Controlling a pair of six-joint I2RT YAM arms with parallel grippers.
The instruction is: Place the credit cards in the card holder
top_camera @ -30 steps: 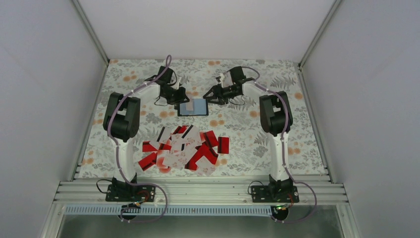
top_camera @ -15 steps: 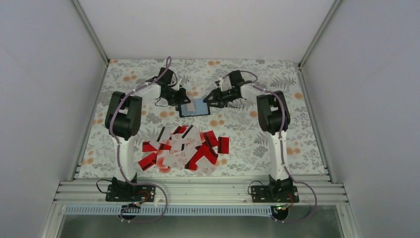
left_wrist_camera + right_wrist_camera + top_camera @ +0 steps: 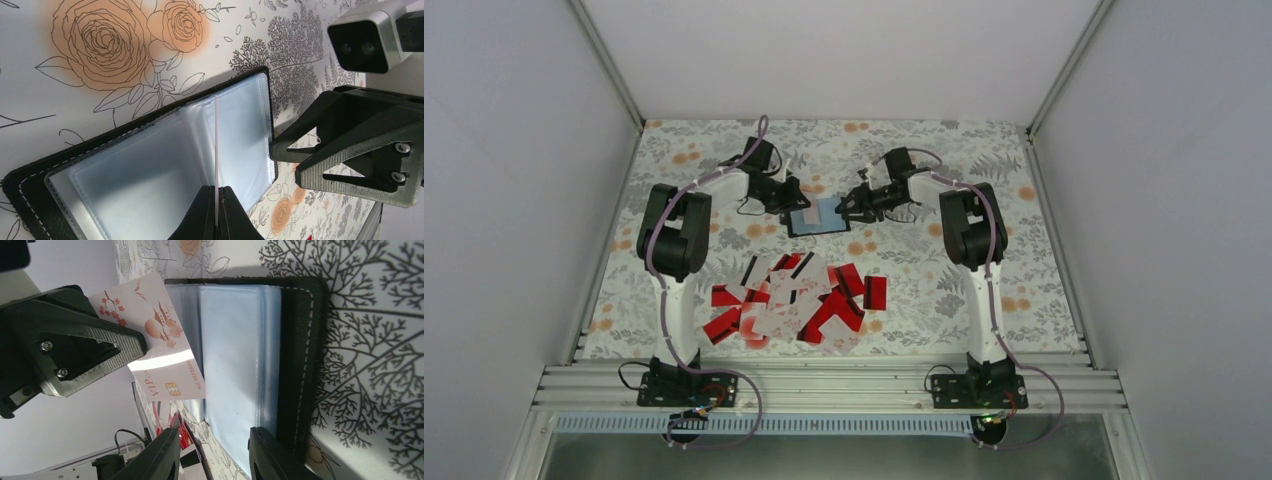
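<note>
- Left wrist view: a pale card (image 3: 216,130) stands edge-on between the clear sleeves (image 3: 150,175) of the open card holder (image 3: 30,185), far mid-table.
- Left gripper (image 3: 216,196) is clamped on that card.
- Right gripper (image 3: 214,437) is half open astride the sleeves.
- Other credit cards (image 3: 794,300) lie heaped on the floral table (image 3: 924,280), nearer the bases.

Floral-printed table (image 3: 904,300) is seen; open card holder (image 3: 824,222) is laid on it at far centre, credit cards (image 3: 794,300) are heaped toward near edge.
</note>
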